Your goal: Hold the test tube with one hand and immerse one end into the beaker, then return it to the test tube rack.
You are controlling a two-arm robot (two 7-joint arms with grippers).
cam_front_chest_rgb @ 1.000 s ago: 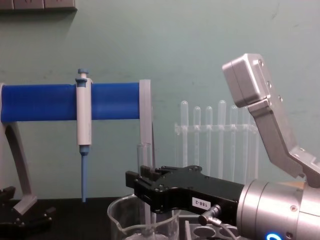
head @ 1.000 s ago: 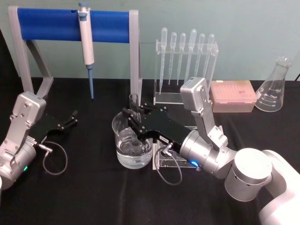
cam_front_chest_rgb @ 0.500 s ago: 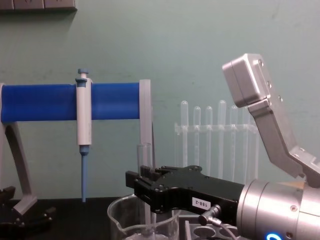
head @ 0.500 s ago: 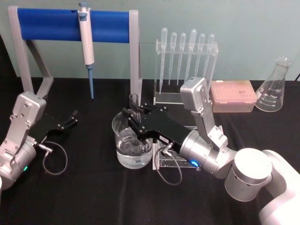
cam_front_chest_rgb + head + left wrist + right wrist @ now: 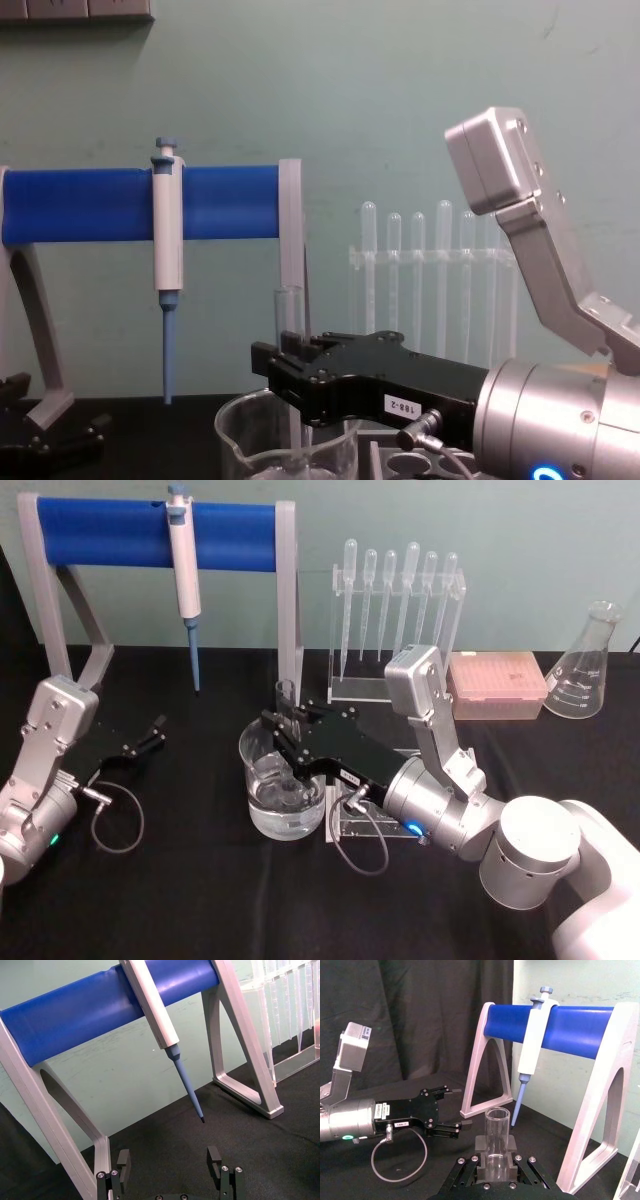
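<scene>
- Right gripper [image 5: 286, 736]: flat black jaws on a silver cylindrical wrist, reaching over the beaker [image 5: 258, 805]. The jaws are closed narrowly on the tube [image 5: 286, 694], pinching its mid-length.
- Tube: clear glass, straight-walled, with an open round rim, and held upright. The rim rises above the black jaws (the right wrist view [image 5: 497, 1132] looks at it close up). The lower part passes down inside the beaker, and in the head view the rounded end appears to sit in the clear liquid.
- Beaker: wide, clear glass cylinder with a thick rim, partly filled, standing on the black cloth [image 5: 200, 890]. In the chest view its rim [image 5: 235, 425] lies just below the gripper.
- Rack [image 5: 340, 830]: low block of clear plastic with round holes, just beside the beaker, under the right wrist.
- Left gripper [image 5: 154, 732]: resting low near the cloth at the left, well apart from the beaker. Its two black fingers [image 5: 214, 1156] are spread wide and hold nothing.
- Stand [image 5: 100, 530]: grey angular legs carry a smooth blue bar. A white pipette [image 5: 183, 565] with a tapering blue tip hangs from the bar.
- Background: a row of thin translucent droppers [image 5: 400, 580] in a clear holder, a pink box [image 5: 497, 685], and a conical glass flask [image 5: 585, 670] at the far right.
</scene>
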